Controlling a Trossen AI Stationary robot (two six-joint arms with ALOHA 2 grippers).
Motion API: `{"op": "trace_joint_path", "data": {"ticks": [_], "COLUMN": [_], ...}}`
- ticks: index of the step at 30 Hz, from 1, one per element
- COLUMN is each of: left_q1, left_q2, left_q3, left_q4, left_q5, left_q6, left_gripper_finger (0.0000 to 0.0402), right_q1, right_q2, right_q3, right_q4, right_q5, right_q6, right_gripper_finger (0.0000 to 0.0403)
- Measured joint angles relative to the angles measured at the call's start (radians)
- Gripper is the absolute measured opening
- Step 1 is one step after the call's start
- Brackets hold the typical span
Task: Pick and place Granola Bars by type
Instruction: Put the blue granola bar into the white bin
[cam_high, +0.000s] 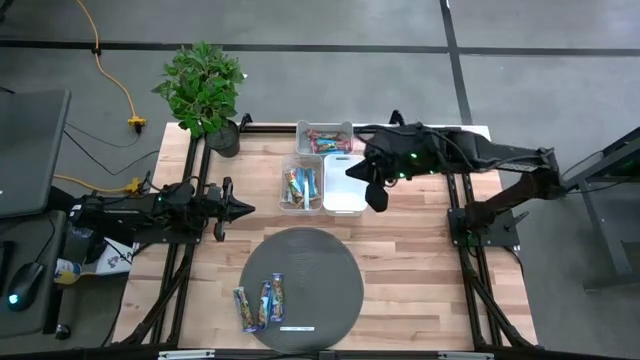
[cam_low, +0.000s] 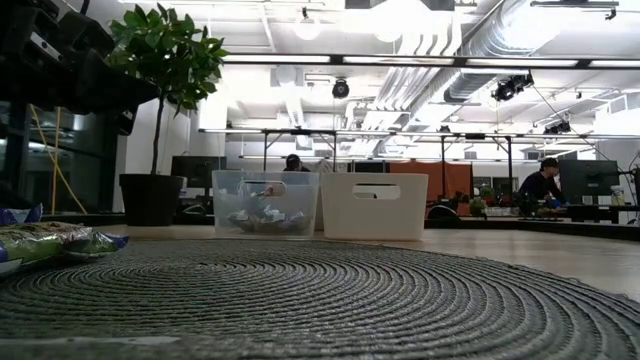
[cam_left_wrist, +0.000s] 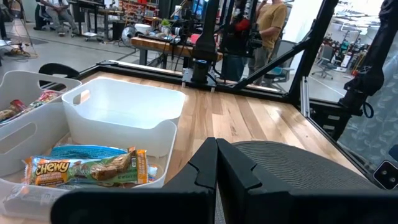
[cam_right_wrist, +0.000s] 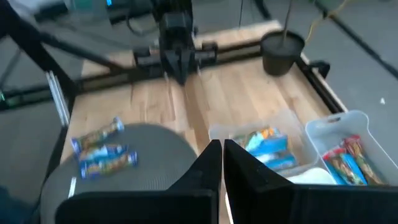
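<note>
The left gripper waits with fingers closed and empty at the table's left side, just beside the round mat, where three Granola Bars lie near its left edge. Further right, sorted bars fill the clear bin and the bin behind it. The right gripper, fingers closed on nothing, hovers over the empty white bin; reaching for the tightly packed mat bars, it could nudge neighbours or grab two at once.
</note>
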Motion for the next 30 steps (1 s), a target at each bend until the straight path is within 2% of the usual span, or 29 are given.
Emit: {"op": "trace_joint_path", "data": {"ticks": [2,9,14,20,30], "left_q1": [0.0,0.0,0.0,0.0,0.0], "left_q2": [0.0,0.0,0.0,0.0,0.0], "left_q3": [0.0,0.0,0.0,0.0,0.0], "left_q4": [0.0,0.0,0.0,0.0,0.0], "left_q5": [0.0,0.0,0.0,0.0,0.0], "left_q6": [0.0,0.0,0.0,0.0,0.0], "left_gripper_finger": [0.0,0.0,0.0,0.0,0.0], "right_q1": [0.005,0.007,0.007,0.007,0.007], "right_q2": [-0.077,-0.414,-0.6,-0.78,-0.993], "right_q3": [-0.133,-0.742,-1.038,-1.272,-1.49], "right_q4": [0.155,0.753,1.052,1.257,1.39], "right_q5": [0.006,0.041,0.057,0.067,0.06], "right_q6": [0.028,0.183,0.226,0.219,0.186], "right_gripper_finger": [0.0,0.0,0.0,0.0,0.0]}}
